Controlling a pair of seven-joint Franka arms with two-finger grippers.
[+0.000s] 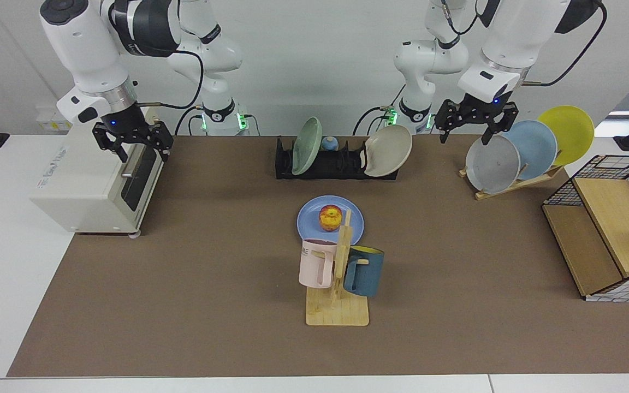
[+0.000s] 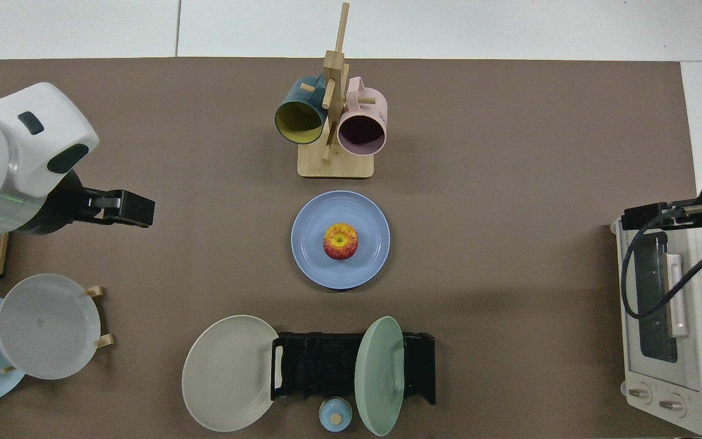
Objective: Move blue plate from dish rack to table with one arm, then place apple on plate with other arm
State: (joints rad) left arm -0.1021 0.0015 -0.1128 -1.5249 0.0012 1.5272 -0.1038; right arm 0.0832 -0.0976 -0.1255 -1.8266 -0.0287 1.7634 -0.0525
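Apple on blue plate, mid-counter.
Facing view: I see left end effector and right end effector both spread, empty, far back. Top view: apple centred; I judge it firm, smooth, best pinched across its sides.

One camera stood across the table, facing me and my two arm bases from a raised, fairly distant spot. The other hung overhead, looking straight down. Both covered the blue plate and dish rack.
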